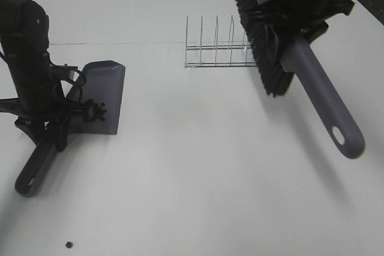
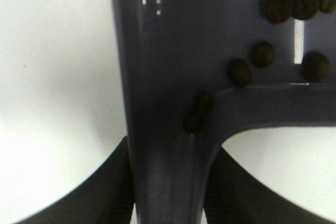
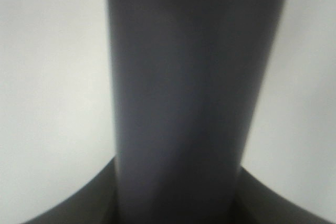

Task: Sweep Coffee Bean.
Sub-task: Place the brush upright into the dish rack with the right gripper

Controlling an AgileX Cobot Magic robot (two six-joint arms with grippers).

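My left gripper is shut on the handle of the grey dustpan, which lies on the white table at the left. Several coffee beans lie in the pan near the handle. The left wrist view shows them close up on the dustpan, with my gripper around the handle. One stray bean lies on the table near the front edge. My right gripper is shut on the grey brush and holds it in the air, black bristles facing left. The right wrist view shows only the brush handle.
A wire rack stands at the back middle of the table, just left of the raised brush. The white table spreads between the dustpan and the brush.
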